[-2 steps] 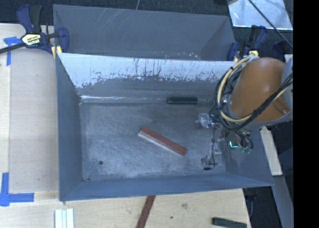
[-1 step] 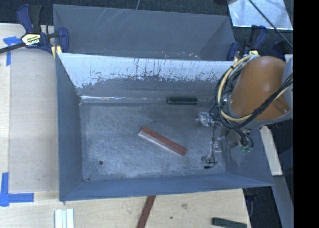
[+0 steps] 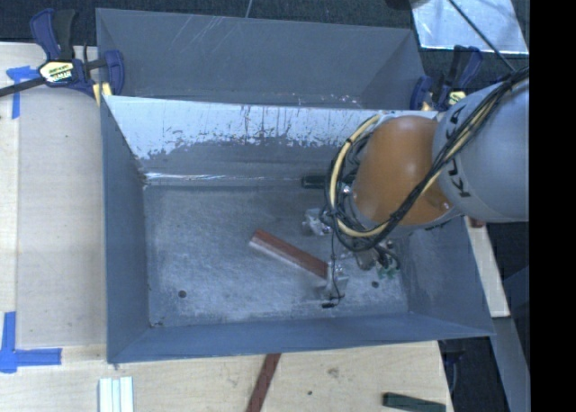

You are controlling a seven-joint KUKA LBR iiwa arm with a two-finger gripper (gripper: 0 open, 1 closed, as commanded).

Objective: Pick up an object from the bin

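**Tool down by the brown stick**

The grey bin point(image 3: 124, 248) has very little in it. A flat brown stick point(image 3: 288, 254) lies on the bin floor, a bit right of the middle of the frame. It slants down to the right. A small dark thing point(image 3: 312, 183) lies by the back wall, above the stick and well apart from it. I cannot tell what it is.

The arm point(image 3: 490, 163) comes in from the right, with a round orange cover point(image 3: 396, 176) and a bunch of cables point(image 3: 346, 194). The tool point(image 3: 334, 293) points down at the bin floor, low in the frame, just beside the right end of the stick. I cannot tell if the tool is released or clenched, or if it touches the stick.

What could go wrong? The stick is flat and lies low. I think the tool may slide off it, or push it away and not lift it. If it grabs the very end, the long side may droop and slip out. The tool is also near the front wall point(image 3: 270, 334), so it may bump that or scrape the floor.
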